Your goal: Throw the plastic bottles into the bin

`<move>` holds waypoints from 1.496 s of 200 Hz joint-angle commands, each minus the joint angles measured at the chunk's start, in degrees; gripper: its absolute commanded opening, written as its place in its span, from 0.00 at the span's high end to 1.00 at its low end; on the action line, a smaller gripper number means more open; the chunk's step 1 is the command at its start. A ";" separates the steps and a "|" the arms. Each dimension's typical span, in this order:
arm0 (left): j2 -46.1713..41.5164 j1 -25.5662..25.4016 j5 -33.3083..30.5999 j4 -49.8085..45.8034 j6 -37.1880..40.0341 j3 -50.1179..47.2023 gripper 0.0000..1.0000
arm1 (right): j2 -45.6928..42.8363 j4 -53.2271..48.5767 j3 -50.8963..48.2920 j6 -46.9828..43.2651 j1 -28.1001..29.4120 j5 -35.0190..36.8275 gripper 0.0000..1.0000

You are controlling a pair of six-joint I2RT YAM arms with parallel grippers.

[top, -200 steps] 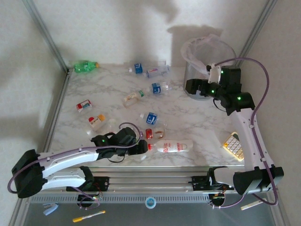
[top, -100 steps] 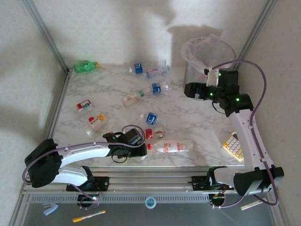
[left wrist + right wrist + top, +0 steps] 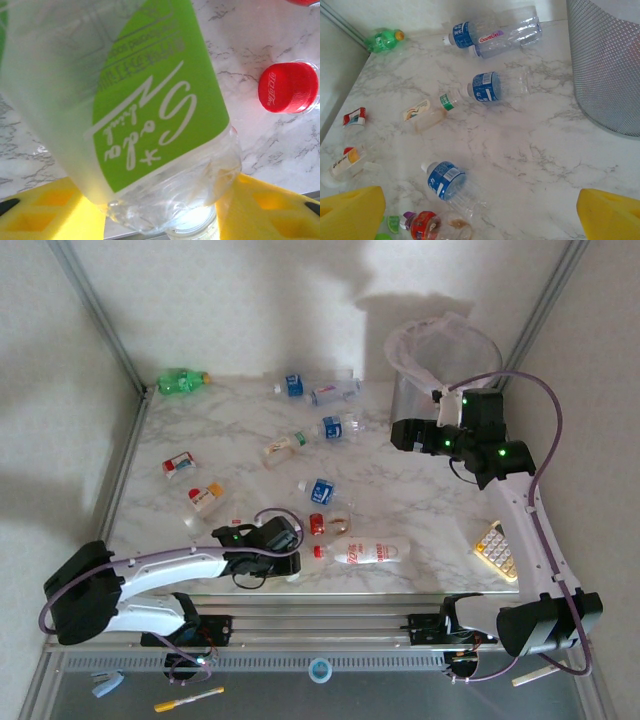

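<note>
My left gripper (image 3: 284,560) sits low at the table's front edge. Its yellow fingers (image 3: 45,212) press both sides of a clear plastic bottle with a green label (image 3: 155,100), neck away from the camera. Just beside it lies a red cap (image 3: 288,87) of a large clear bottle (image 3: 362,552). My right gripper (image 3: 400,432) hovers open beside the grey bin (image 3: 440,350) (image 3: 607,65), nothing between its fingers (image 3: 352,210). Several bottles lie scattered: a green one (image 3: 182,381) (image 3: 382,40), blue-labelled ones (image 3: 487,86) (image 3: 445,181) and a red-labelled one (image 3: 427,226).
A beige calculator (image 3: 497,550) lies at the front right of the marble table (image 3: 420,490). Metal frame posts (image 3: 95,315) rise at the back corners. Bare marble lies between the bin and the middle bottles (image 3: 530,150).
My left gripper has dropped toward the table at the front edge, its elbow swinging. My right gripper has dipped slightly beside the bin.
</note>
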 commanded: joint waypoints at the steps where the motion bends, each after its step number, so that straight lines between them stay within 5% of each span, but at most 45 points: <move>1: -1.79 -0.42 -0.25 0.03 -0.73 -1.76 0.52 | 0.32 1.28 -0.41 0.43 0.47 -0.69 0.02; 105: -7.40 -0.58 -1.90 1.92 4.70 -0.37 0.63 | -0.02 1.72 -1.91 0.73 0.88 -1.73 0.02; 189: -10.05 -1.49 -7.63 7.48 21.56 12.18 0.61 | -0.73 3.01 -5.71 3.37 2.32 -18.64 0.02; 234: -8.50 -1.62 -4.29 15.59 31.10 16.22 0.62 | -2.60 9.56 -10.33 7.34 4.49 -29.21 0.02; 299: -3.95 -1.67 2.89 19.40 35.75 20.81 0.64 | -1.86 12.76 -11.86 8.38 8.88 -33.11 0.02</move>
